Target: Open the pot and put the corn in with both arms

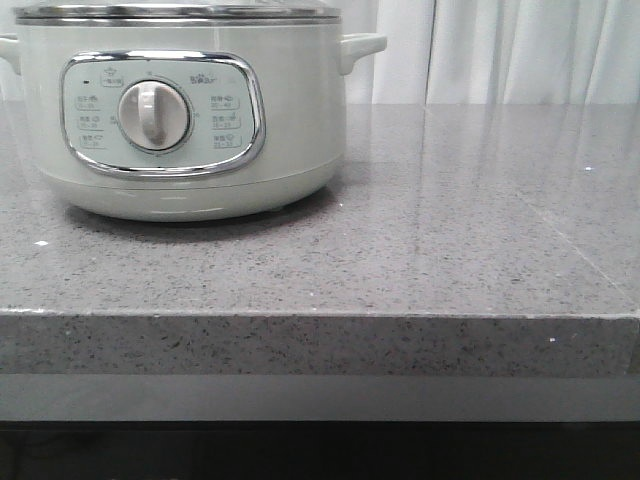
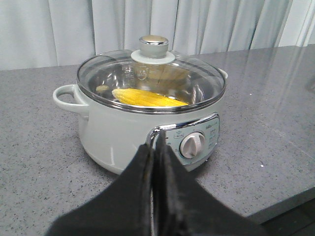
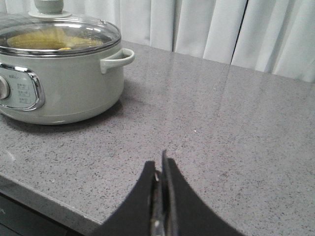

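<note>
My left gripper [image 2: 153, 150] and right gripper [image 3: 161, 169] are both pinched closed, holding nothing. The corn [image 2: 147, 98] lies inside the pot [image 2: 142, 123] under the lid [image 2: 152, 73]; a careless reach could knock that lid askew.

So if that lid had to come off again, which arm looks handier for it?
Probably the left. Its closed gripper faces the pot directly, with the lid knob just beyond. The right gripper sits off to the pot's side.

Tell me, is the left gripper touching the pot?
Apart. The left wrist view shows the left gripper shut, short of the pot, holding nothing.
</note>
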{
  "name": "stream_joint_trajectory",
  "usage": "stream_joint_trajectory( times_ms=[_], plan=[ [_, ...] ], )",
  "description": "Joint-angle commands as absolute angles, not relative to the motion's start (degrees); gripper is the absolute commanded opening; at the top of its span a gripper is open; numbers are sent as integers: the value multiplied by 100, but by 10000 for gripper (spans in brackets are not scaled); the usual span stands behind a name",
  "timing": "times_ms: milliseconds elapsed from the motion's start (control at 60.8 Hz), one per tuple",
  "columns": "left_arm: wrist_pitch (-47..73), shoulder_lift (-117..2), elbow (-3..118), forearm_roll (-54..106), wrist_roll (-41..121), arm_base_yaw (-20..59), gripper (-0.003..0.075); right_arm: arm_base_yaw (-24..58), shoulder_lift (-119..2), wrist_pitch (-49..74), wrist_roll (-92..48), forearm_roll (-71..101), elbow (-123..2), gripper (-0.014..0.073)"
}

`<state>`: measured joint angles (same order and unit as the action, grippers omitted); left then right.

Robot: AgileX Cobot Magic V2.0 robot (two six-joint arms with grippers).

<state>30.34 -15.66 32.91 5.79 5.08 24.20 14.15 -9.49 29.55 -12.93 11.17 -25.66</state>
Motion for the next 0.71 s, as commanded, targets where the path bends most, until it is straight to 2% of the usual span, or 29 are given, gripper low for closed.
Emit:
stream_joint_trajectory(
  times_ms=[0, 148, 395, 559, 691],
  plan=[
    [2427, -1625, 3362, 595, 493, 2430, -18, 1390, -1010, 2478, -1338, 1150, -2696, -70],
    [1920, -1155, 2840, 538, 493, 2114, -18, 1390, -1010, 2482, -1338, 1150, -2696, -70],
    [1763, 200, 1407, 538, 493, 943, -18, 1390, -1010, 2482, -1338, 1150, -2696, -70],
    [1690, 168, 821, 623, 493, 438, -18, 1390, -1003, 2497, -1338, 1150, -2696, -70],
    [1663, 168, 509, 624, 493, 338, -18, 1390, -1003, 2510, -1338, 1150, -2696, -70]
  ],
)
